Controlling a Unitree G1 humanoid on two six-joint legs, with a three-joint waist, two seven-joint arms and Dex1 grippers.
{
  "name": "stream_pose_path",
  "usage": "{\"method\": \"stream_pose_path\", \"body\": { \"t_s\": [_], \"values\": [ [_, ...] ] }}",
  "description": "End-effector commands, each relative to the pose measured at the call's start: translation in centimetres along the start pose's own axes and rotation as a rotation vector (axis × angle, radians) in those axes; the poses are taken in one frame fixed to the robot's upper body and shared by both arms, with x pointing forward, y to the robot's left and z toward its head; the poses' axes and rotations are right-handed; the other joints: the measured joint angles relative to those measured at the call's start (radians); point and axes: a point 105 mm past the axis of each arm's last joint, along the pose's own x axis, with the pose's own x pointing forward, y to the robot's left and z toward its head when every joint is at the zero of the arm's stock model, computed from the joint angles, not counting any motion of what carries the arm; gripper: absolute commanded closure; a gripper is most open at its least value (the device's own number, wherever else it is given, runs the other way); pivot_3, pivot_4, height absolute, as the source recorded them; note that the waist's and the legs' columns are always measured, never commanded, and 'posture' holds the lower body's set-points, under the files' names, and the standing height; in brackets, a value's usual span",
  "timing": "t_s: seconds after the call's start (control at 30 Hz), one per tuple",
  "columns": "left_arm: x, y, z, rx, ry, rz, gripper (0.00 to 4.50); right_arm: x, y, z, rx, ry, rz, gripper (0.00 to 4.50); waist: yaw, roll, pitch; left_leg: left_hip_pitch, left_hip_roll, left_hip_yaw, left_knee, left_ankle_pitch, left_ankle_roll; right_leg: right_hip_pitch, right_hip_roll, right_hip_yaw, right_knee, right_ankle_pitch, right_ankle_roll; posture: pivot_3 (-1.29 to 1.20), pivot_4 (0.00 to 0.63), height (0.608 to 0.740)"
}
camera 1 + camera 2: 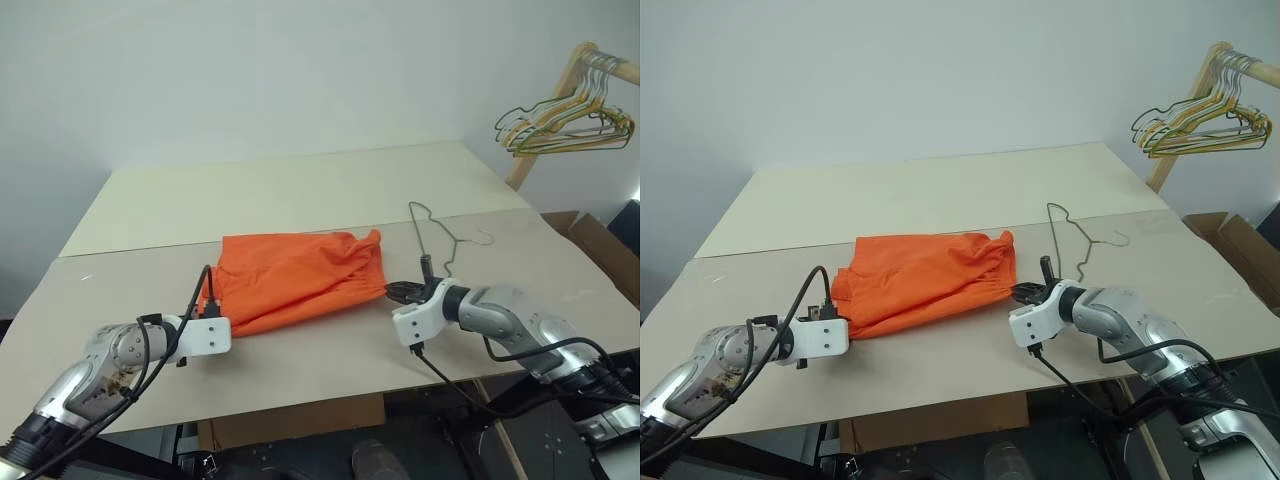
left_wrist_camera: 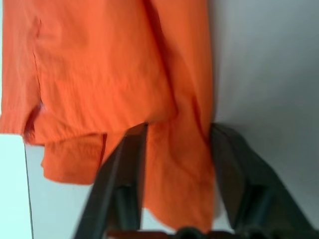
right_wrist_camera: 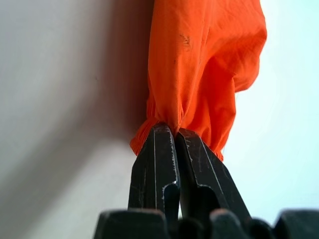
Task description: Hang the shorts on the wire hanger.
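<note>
Right wrist view gives me the clearest read: my right gripper is clenched on the gathered waistband edge of the orange shorts, fabric bunched between the two black fingers. Those shorts lie flat on the beige table, between my two arms. My left gripper has its fingers parted, straddling a fold at the opposite end of the shorts without pinching it. Just beyond my right gripper, the wire hanger lies on the table, beside the waistband end.
</note>
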Motion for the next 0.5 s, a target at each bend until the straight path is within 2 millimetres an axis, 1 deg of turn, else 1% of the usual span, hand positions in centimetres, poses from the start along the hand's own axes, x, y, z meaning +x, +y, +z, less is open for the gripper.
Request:
{"method": "stream_pose_path", "body": {
  "t_s": [0.03,0.1,0.13,0.33,0.4,0.5],
  "values": [
    [0.2,-0.2,-1.0,-0.020,0.042,-0.002,3.74,-0.9,-1.6,-0.4,-0.015,0.022,-0.054,4.50,-0.005,0.000,0.000,0.000,0.000,0.000,0.000,0.000,0.000,0.000,0.000,0.000,0.001,0.000,0.000,-0.34,0.000,0.740],
    [0.1,-0.2,-0.8,-0.033,0.034,-0.006,4.28,-1.0,-1.5,-0.5,-0.011,0.028,-0.050,4.50,-0.009,0.000,0.000,0.000,0.000,0.000,0.000,0.000,0.000,0.000,0.000,0.000,0.002,0.000,0.001,-0.34,0.000,0.740],
    [0.0,-0.2,-0.7,-0.035,0.033,-0.007,4.44,-1.0,-1.5,-0.5,-0.007,0.030,-0.049,4.50,-0.012,0.000,0.000,0.000,0.000,0.000,0.000,0.000,0.000,0.000,0.000,0.000,0.002,-0.001,0.001,-0.34,0.000,0.740],
    [-0.7,0.1,-0.5,-0.028,0.009,-0.017,4.44,-1.3,-1.4,-0.4,0.021,0.011,-0.048,4.50,-0.022,0.000,0.000,0.000,0.000,-0.001,0.000,0.000,0.000,0.000,-0.001,-0.001,0.002,-0.001,0.002,-0.32,0.000,0.740],
    [-2.1,0.1,0.2,-0.006,-0.063,-0.111,4.44,-2.0,-1.6,0.2,0.048,-0.057,-0.034,4.50,-0.024,0.000,0.000,-0.001,-0.001,-0.001,0.000,0.000,0.000,0.000,-0.001,-0.001,0.003,-0.001,0.002,-0.32,0.000,0.740],
    [-4.8,0.4,1.3,0.044,-0.199,-0.252,4.44,-3.6,-1.6,1.2,0.092,-0.176,0.019,4.50,-0.028,0.000,0.001,-0.005,0.000,-0.001,0.000,0.000,0.000,-0.002,-0.001,-0.001,0.003,-0.001,0.002,-0.30,0.000,0.740]
  ]
}}
